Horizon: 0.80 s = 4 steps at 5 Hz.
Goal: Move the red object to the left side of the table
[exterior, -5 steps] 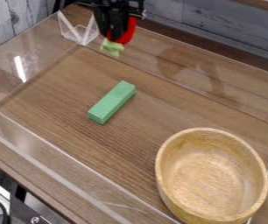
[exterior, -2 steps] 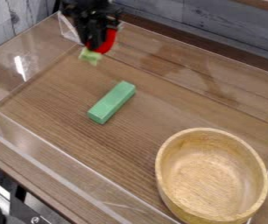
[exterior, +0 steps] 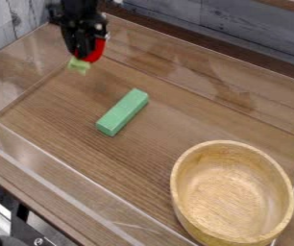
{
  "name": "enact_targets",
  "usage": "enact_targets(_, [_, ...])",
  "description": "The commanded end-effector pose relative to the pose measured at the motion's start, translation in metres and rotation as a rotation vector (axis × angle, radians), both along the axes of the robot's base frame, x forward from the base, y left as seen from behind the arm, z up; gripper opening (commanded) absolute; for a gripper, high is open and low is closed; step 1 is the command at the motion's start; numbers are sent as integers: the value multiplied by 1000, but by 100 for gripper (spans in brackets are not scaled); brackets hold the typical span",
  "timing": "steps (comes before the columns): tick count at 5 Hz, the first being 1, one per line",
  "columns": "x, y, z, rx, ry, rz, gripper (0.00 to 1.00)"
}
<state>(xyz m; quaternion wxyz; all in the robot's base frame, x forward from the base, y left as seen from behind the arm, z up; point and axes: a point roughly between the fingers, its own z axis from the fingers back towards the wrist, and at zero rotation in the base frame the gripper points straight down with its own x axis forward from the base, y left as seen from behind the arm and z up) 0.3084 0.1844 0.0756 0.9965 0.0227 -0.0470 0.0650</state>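
Note:
The red object [exterior: 94, 50] is a small glossy red toy fruit with a light green leafy end hanging down at its lower left. My gripper [exterior: 85, 45] is shut on it, pointing straight down, at the far left of the table [exterior: 201, 101]. The fruit hangs just above the wood-grain tabletop, near the left acrylic wall. The black fingers cover most of the fruit's upper part, so only its red side and green tip show.
A green rectangular block [exterior: 123, 111] lies on the tabletop near the middle. A round light wooden bowl [exterior: 233, 197] stands at the front right. Low clear acrylic walls [exterior: 21, 72] border the table.
My gripper has carried the red object leftward and downward across the back of the table. The green block and the bowl have stayed put.

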Motion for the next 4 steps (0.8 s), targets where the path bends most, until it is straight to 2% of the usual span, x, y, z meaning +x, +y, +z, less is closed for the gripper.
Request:
enact_targets(1, [15, -22, 27, 30, -62, -43, 0])
enact_targets(4, [33, 9, -9, 46, -27, -37, 0])
